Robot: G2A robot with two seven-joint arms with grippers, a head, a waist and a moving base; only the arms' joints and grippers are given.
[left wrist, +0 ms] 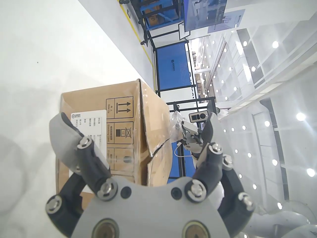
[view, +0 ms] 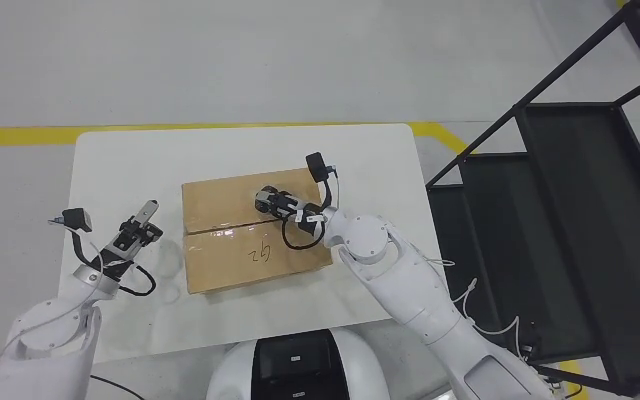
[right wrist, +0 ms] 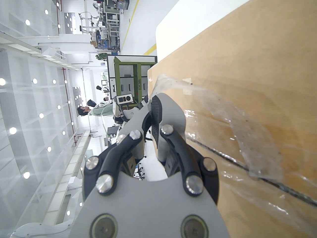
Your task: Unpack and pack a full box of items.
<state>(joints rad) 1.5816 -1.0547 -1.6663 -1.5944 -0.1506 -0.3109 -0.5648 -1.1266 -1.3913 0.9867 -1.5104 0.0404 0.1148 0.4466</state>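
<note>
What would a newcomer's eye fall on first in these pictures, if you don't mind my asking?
Most likely the closed cardboard box at the middle of the white table. Next comes the right gripper over the box's top seam, its fingers pinched on a strip of clear tape that is lifted off the cardboard. The left gripper hangs open beside the box.

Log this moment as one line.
box closed on table | right gripper shut on tape above box | left gripper open beside box
</note>
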